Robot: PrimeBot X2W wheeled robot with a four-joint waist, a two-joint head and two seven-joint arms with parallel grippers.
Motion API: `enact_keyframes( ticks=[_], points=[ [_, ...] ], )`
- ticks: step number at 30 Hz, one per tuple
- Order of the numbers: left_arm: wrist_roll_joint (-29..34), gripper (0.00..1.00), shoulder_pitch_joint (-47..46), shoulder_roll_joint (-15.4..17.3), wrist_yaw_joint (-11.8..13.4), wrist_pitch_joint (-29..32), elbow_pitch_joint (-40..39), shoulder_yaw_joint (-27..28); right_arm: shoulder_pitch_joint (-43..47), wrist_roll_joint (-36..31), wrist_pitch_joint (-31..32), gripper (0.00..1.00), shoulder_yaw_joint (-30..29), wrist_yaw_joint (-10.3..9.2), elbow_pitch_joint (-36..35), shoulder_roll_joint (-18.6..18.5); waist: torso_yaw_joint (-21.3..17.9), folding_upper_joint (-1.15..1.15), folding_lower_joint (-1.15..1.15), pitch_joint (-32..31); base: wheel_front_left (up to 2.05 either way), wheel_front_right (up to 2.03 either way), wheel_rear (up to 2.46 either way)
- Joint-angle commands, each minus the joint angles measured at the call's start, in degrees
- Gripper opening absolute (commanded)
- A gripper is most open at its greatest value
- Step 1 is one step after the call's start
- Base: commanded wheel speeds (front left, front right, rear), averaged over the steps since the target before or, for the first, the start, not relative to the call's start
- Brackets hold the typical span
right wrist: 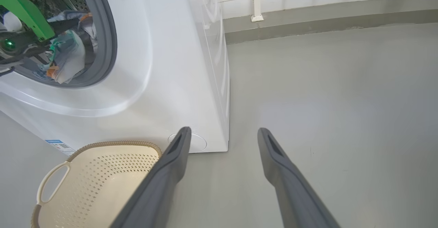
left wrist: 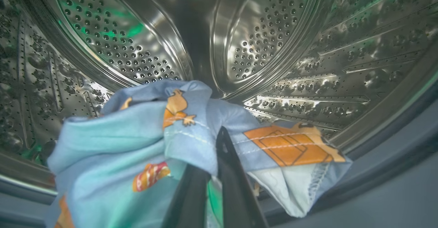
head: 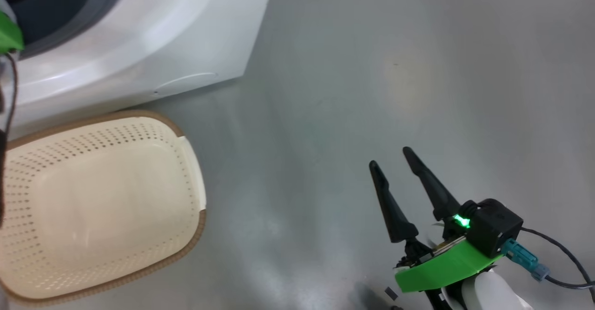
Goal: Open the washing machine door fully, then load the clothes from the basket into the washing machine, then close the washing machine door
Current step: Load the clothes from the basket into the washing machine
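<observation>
On the grey floor point(head: 372, 68) the basket point(head: 195, 235) sits empty just beside the washing machine point(head: 139, 45), my left pincer point(left wrist: 212, 152) grips the clothes point(left wrist: 137, 146) inside the drum point(left wrist: 273, 33), and my right pincer point(head: 391, 157) hangs open, so I judge only letting go and closing the machine remain.

one washing machine point(head: 162, 36); one basket point(head: 183, 194); one bundle clothes point(left wrist: 113, 146); two: left pincer point(left wrist: 215, 176), right pincer point(head: 390, 157)

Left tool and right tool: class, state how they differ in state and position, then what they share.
The left tool is shut, pinching the blue clothes; the right tool is open and empty. The left tool reaches inside the drum; the right tool hangs over the floor. Both have two long dark fingers.
</observation>
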Motion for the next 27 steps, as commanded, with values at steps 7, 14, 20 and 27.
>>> enact_keyframes(
  ticks=[7, 14, 20, 27],
  points=[
    [2.3, 0.0, -8.3, 5.5, -0.1, 0.0, 7.0, 0.1, 0.1, 1.4, -0.3, 1.0, 3.4, 0.35, -0.6, 0.0, -3.6, 0.0, 0.0, 2.9, 0.0, 0.0, 0.0],
    [2.3, 0.0, -14.8, 7.0, -2.0, -0.7, 12.2, -0.4, 0.5, 1.5, -0.3, 1.0, 5.2, 0.35, -0.6, 0.0, -5.2, 0.0, 0.0, 4.9, 0.0, 0.0, 0.0],
    [2.1, 0.0, -20.3, 8.3, -3.5, -0.9, 15.3, -0.7, 0.5, 1.9, -0.3, 1.0, 5.9, 0.35, -0.9, 0.0, -6.3, 0.0, 0.0, 6.8, 0.0, 0.0, 0.0],
    [2.9, 0.0, -25.0, 8.6, -2.4, -3.3, 14.9, -1.1, 0.3, 2.5, -0.3, 1.0, 6.2, 0.35, -1.2, 0.0, -6.5, 0.0, 0.0, 8.2, 0.0, 0.0, 0.0]
  ],
)
